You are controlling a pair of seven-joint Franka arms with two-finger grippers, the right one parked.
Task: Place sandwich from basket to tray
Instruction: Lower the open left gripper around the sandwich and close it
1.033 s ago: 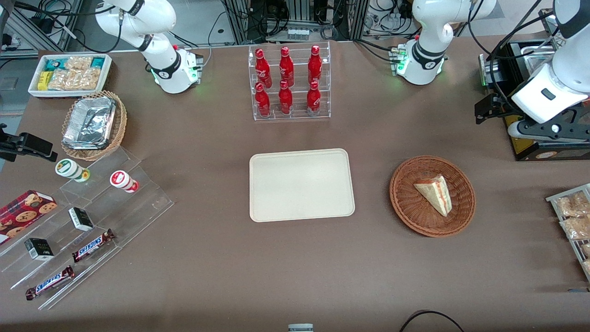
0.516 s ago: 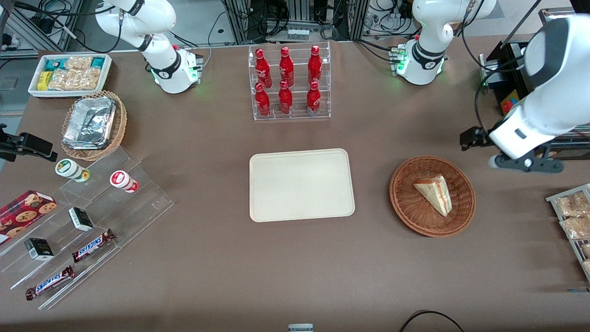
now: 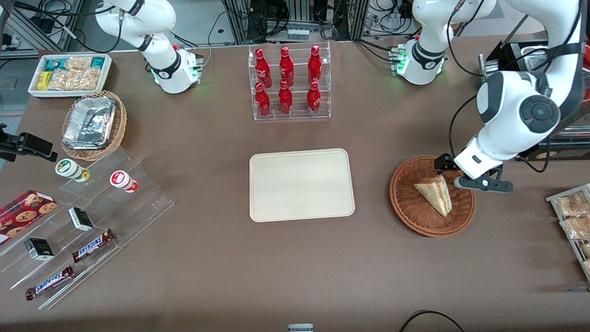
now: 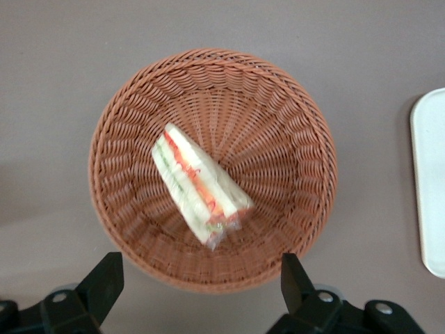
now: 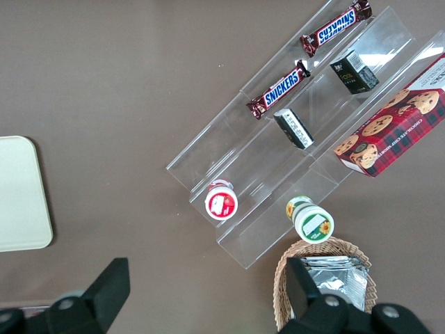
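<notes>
The sandwich point(image 3: 434, 193) point(image 4: 198, 184), a pale wedge with red, orange and green layers, lies in the round reddish-brown wicker basket point(image 3: 405, 207) point(image 4: 292, 125). My left gripper point(image 3: 481, 183) point(image 4: 199, 282) hangs above the basket's rim, on the side toward the working arm's end of the table. It is open and empty, its two black fingers spread fully but much less wide than the basket and well above the sandwich. The cream tray point(image 3: 302, 184) point(image 4: 431, 188) lies flat and bare beside the basket, at the table's middle.
An acrylic rack of red bottles point(image 3: 288, 83) stands farther from the front camera than the tray. A wire rack of snack bags point(image 3: 571, 216) sits at the working arm's end. Acrylic steps with snacks point(image 3: 87, 221) and a tan basket with foil container point(image 3: 92, 124) lie toward the parked arm's end.
My left arm has come down, bringing the gripper lower over the basket. Sandwich, basket and tray have not moved.
</notes>
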